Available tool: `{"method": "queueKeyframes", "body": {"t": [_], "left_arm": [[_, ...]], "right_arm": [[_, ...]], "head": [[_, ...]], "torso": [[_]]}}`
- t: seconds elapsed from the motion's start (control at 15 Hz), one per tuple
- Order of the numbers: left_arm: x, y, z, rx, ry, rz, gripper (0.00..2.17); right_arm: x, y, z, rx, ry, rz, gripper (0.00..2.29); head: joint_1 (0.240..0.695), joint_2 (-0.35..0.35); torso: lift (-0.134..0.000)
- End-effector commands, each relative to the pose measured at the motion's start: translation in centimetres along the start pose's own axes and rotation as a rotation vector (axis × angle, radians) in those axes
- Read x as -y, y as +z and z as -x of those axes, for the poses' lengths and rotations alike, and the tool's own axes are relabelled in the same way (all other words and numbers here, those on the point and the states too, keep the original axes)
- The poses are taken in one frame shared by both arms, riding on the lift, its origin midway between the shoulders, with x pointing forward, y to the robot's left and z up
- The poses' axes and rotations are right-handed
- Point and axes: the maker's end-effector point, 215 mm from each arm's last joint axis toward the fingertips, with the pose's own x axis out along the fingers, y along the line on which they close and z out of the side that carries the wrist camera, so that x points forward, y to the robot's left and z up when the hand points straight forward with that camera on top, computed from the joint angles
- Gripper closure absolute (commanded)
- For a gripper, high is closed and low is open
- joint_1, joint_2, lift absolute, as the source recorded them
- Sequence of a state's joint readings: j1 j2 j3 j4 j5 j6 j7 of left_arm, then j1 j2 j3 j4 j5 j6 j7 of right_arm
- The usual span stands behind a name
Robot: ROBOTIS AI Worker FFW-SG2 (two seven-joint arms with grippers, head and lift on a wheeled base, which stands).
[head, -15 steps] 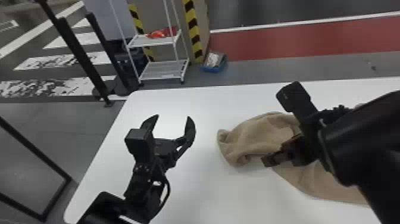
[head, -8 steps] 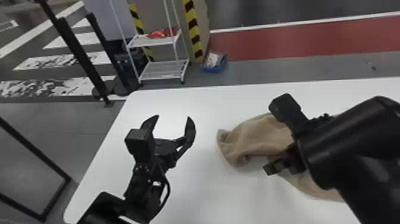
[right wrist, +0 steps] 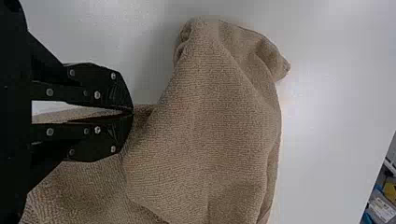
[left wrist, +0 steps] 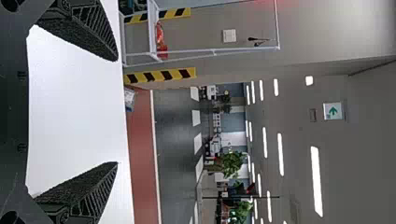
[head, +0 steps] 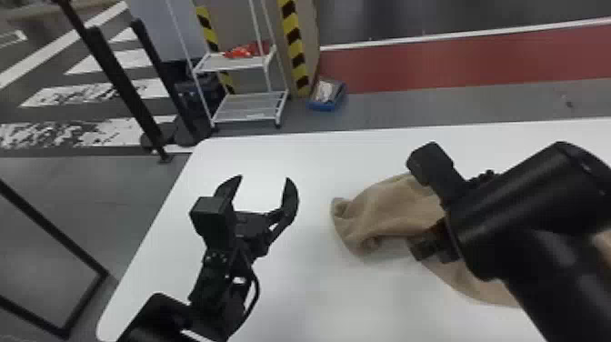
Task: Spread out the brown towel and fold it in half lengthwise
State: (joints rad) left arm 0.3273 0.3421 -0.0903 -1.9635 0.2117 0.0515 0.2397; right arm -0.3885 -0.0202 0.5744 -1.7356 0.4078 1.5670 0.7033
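Brown towel (head: 386,209) lies rumpled, right fingers (head: 427,246) pinching it, left fingers (head: 290,200) spread wide.

towel (head: 386,209) on a table (head: 318,295), right of the left gripper (head: 264,178).
right gripper (head: 434,248) at the towel; behind the table, on the floor, a rack (head: 247,110), a box (head: 323,106) just right of it, posts (head: 119,84) to its left.
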Motion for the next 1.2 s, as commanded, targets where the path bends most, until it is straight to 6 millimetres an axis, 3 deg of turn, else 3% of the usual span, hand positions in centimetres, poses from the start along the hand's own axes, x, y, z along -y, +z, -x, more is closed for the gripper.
{"method": "queueKeyframes", "body": {"t": [0.0, 0.2, 0.4, 0.6, 0.87, 0.93, 1.13], "left_arm": [[-0.1, 0.0, 0.0, 0.001, 0.002, 0.000, 0.08], [-0.1, 0.2, 0.1, 0.003, 0.003, 0.000, 0.08], [-0.2, 0.0, 0.1, 0.000, 0.004, 0.000, 0.08], [-0.2, -0.2, 0.1, -0.004, 0.004, 0.000, 0.08], [0.0, -0.6, 0.1, -0.011, 0.004, 0.005, 0.08], [0.0, -0.6, 0.1, -0.011, 0.004, 0.005, 0.08], [-0.1, -0.4, 0.1, -0.007, 0.006, 0.005, 0.08]], "right_arm": [[0.0, -0.1, 0.1, -0.003, 0.004, -0.005, 1.13], [-0.7, -0.1, 0.8, 0.024, 0.033, -0.010, 1.23], [-2.4, 0.1, 3.5, 0.106, 0.109, 0.003, 1.23], [-2.7, -2.6, 6.2, 0.141, 0.183, 0.011, 1.23], [-0.2, -9.4, 8.8, 0.136, 0.302, -0.121, 1.23], [0.2, -10.2, 9.1, 0.139, 0.315, -0.125, 1.23], [4.6, -12.5, 9.2, 0.158, 0.258, -0.139, 1.23]], "head": [[0.695, 0.272], [0.695, 0.273], [0.695, 0.287], [0.695, 0.299], [0.695, 0.269], [0.695, 0.256], [0.695, 0.198]], "torso": [[-0.125], [-0.125], [-0.125], [-0.125], [-0.125], [-0.125], [-0.125]]}}
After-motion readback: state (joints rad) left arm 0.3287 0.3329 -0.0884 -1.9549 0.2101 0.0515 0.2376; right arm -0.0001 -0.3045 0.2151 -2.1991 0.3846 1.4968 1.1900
